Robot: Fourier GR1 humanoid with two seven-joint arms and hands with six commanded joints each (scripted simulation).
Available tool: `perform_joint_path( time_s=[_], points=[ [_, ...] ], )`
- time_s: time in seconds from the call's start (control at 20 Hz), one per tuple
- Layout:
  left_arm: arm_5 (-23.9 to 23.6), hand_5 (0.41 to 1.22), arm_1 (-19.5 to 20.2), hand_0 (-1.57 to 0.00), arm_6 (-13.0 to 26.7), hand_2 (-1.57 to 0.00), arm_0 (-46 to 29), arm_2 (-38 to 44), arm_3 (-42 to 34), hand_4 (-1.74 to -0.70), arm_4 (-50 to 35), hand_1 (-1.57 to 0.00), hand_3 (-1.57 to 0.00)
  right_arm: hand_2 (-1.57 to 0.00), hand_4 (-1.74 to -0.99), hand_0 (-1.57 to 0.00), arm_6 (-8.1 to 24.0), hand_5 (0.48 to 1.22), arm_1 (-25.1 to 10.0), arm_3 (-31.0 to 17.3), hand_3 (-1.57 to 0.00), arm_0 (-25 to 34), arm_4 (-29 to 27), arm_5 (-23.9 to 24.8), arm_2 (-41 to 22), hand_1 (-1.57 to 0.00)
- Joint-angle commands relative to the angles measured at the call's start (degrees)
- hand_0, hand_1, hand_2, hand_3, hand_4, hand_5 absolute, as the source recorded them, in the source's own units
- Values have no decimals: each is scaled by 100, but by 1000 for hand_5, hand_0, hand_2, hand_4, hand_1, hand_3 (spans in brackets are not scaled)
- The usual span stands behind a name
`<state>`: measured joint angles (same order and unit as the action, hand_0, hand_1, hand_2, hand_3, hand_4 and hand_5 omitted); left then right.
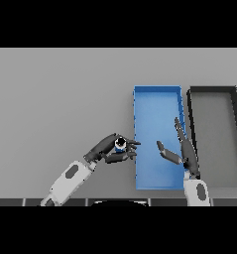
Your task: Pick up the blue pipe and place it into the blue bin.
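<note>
Closest to me, my right hand (182,151) rises from the lower edge over the right half of the blue bin (157,92), its fingers straight and spread, thumb held out to the left, holding nothing. My left arm comes in from the lower left, and my left hand (106,151) has its fingers and thumb curled round the blue pipe (120,144), which I see end-on as a small round thing with a pale rim and dark centre. The pipe sits in that grip just beside the bin's left wall, outside the bin; I cannot tell whether it is lifted off the worktop (55,99) or resting on it. The bin is a long, shallow blue tray running away from me, and a dark bin (212,89) of much the same shape lies right next to it on the right. The worktop is plain, flat grey from edge to edge.
</note>
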<state>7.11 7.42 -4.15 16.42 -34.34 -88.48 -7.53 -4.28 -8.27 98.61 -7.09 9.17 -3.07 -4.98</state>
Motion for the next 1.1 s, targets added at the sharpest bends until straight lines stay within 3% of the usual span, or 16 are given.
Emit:
perform_joint_path(
  time_s=[0.0,0.15,0.4,0.5,0.6,0.75,0.9,1.05],
  points=[
    [1,1218,47,-1561,63,-1563,3,6,-64,-1738,0,-1563,-1493,1,-1136,1,-32,604,32,9,1,-29,2,5,-21,1],
    [-13,1219,41,-1566,161,-1567,45,-32,-66,-1739,81,-1567,-1496,1,-1127,1,-116,605,37,42,1,-105,46,41,-27,1],
    [3,1219,63,-1569,149,-1570,0,-32,-15,-1740,122,-1570,-1495,1,-1176,1,-89,605,80,255,1,-347,18,111,-12,1],
    [36,1220,116,-1570,183,-1570,10,-26,-34,-1741,125,-1570,-1495,1,-1196,1,-301,622,58,431,1,-296,-439,-183,40,1],
    [69,1220,120,-1570,184,-1570,0,-20,-7,-1741,115,-1570,-1497,1,-1212,1,-237,589,-179,741,1,-204,-1362,-852,150,1],
    [12,1221,57,-1571,231,-1571,-17,-93,-80,-1741,183,-1571,-1494,1,-1282,1,305,537,-741,1354,1,5,-2184,-1550,65,1],
    [47,1221,68,-1571,170,-1571,45,-53,-34,-1741,185,-1571,-1489,1,-1319,1,1066,501,-1179,1739,1,498,-2593,-1884,-169,1],
    [66,1221,111,-1571,144,-1571,18,-50,-60,-1741,214,-1571,-1486,1,-1309,1,1645,503,-1222,1867,1,1063,-2777,-2048,-575,1]
  ],
)
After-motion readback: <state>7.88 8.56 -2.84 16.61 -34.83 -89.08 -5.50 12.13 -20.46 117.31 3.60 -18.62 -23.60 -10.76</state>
